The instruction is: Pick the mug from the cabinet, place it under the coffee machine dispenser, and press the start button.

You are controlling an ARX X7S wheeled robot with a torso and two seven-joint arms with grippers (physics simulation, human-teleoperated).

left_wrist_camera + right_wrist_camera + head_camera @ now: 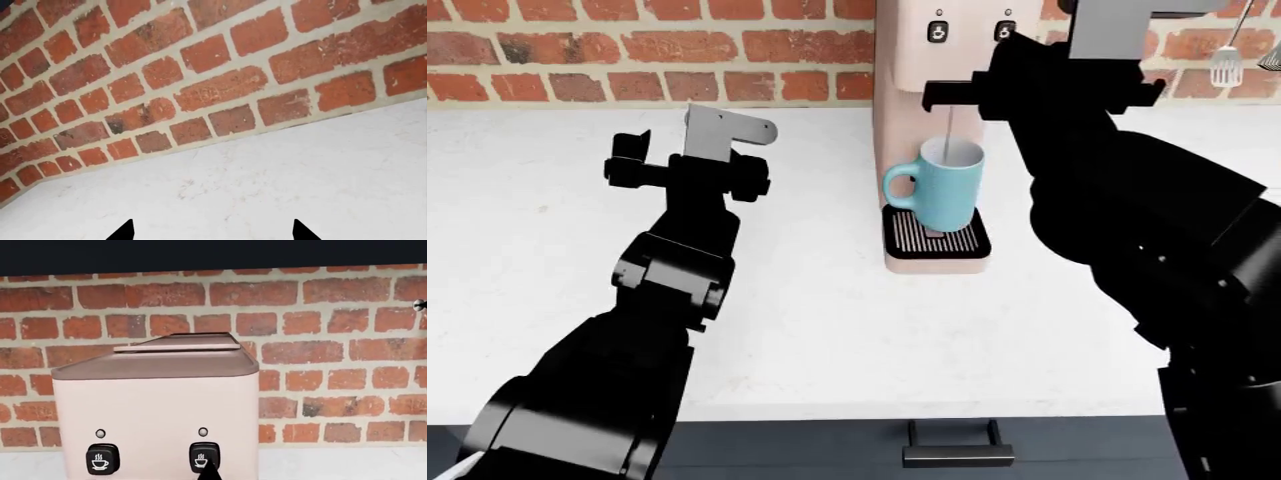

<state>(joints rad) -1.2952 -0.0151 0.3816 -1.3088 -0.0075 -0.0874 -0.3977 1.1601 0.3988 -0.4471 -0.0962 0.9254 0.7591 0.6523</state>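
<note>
The light teal mug [948,190] stands upright on the black drip tray [937,235] under the coffee machine dispenser [910,60], handle to the left. A thin stream runs from the dispenser into the mug. My right gripper [208,474] shows one black tip in the right wrist view, shut, touching the lower edge of the right-hand cup button [203,456] on the pink-beige machine [160,400]. In the head view that button [1005,32] sits just above my right arm. My left gripper [213,232] is open and holds nothing. It hovers over the white counter, left of the machine [627,162].
A second cup button [102,460] sits left of the pressed one. A red brick wall [200,65] backs the white counter [814,320]. Utensils [1228,60] hang at the far right. A dark drawer handle [958,445] is below the counter's front edge.
</note>
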